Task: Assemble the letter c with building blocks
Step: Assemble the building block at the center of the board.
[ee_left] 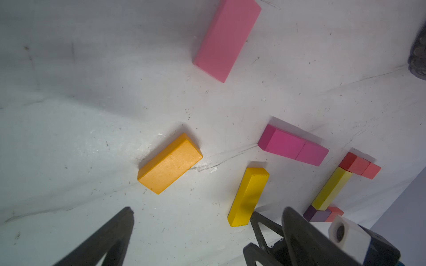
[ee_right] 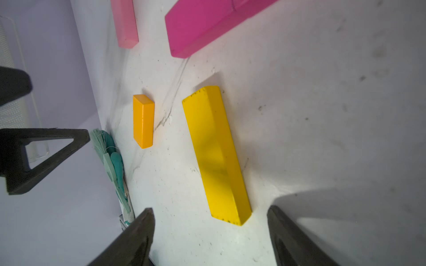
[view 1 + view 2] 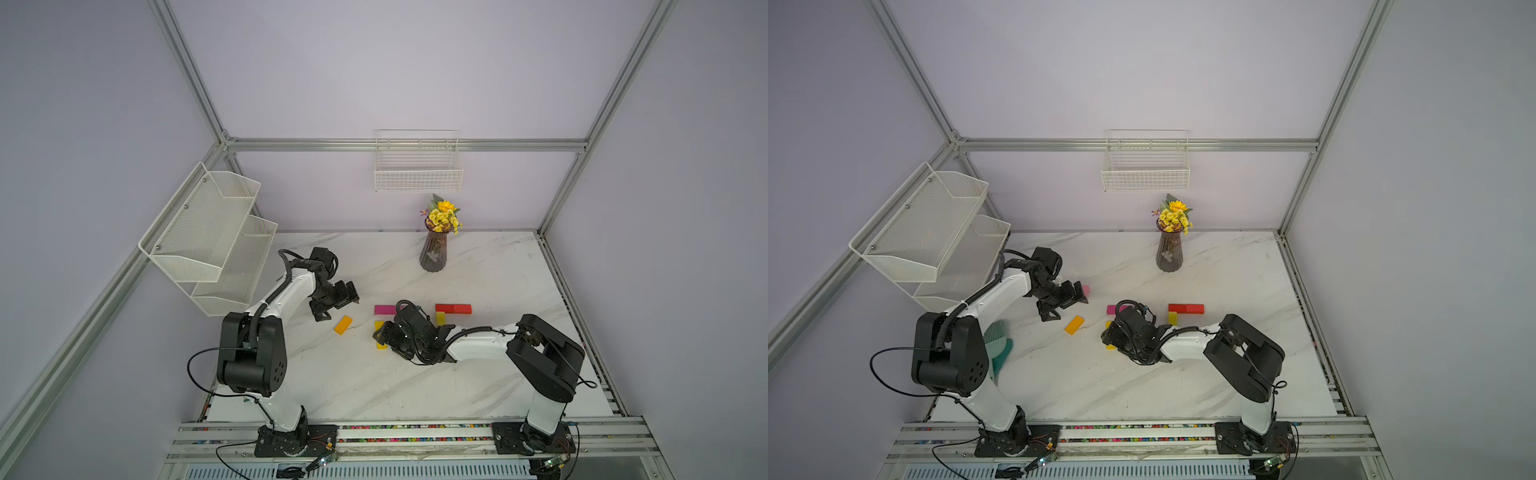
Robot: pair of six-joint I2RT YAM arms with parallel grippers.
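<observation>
Marble table point(image 3: 478, 270) carries scattered blocks point(image 3: 453, 308). Left fingers point(image 1: 122, 221) spread wide, empty, near orange block point(image 1: 170, 163). Right fingers point(image 2: 140, 228) spread, empty, straddling end of long yellow block point(image 2: 216, 156).

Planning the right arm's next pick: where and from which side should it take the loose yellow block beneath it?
Take the yellow block around its middle, across its narrow width, coming straight down. It lies flat on the table with both long sides clear, and the open right gripper is lined up to straddle that width.
</observation>
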